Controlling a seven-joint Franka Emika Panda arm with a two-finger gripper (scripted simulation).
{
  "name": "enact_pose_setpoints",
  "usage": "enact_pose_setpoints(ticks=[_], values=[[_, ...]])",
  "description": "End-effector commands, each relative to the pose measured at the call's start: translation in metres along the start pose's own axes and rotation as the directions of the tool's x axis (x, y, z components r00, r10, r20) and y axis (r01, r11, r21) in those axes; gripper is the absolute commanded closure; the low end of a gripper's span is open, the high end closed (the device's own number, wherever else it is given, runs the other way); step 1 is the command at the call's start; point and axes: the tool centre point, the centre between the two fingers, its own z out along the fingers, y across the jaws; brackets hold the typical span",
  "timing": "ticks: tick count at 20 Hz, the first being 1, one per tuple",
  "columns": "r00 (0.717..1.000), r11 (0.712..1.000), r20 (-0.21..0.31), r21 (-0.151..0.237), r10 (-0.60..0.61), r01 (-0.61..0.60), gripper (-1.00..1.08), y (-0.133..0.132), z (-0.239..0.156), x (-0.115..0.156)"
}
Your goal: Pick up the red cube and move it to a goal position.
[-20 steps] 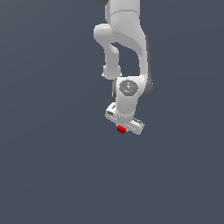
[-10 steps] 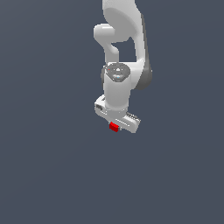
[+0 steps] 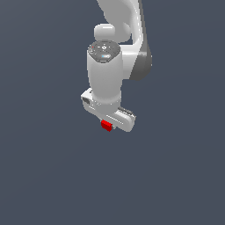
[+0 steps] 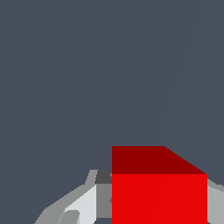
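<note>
Red cube (image 3: 106,125) between claw (image 3: 107,126) fingers

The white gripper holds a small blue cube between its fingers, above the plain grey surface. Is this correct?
Not quite: the cube is red, not blue. Both the exterior view and the wrist view show it bright red. The rest holds: the gripper holds it between its fingers.

plain bright red cube (image 3: 106,125), white gripper (image 3: 108,126) with grey parts, flat dark slate-grey backdrop (image 3: 44,167).

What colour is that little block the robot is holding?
Bright red; the red cube shows best in the wrist view.
</note>
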Motion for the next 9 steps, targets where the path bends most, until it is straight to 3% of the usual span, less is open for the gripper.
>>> enact_pose_setpoints(ticks=[1,9], values=[[1.000,1.000,0.001,0.000,-0.001,0.001,1.08,0.001,-0.010,0.007],[1.000,1.000,0.001,0.000,-0.001,0.001,1.08,0.002,-0.021,0.015]])
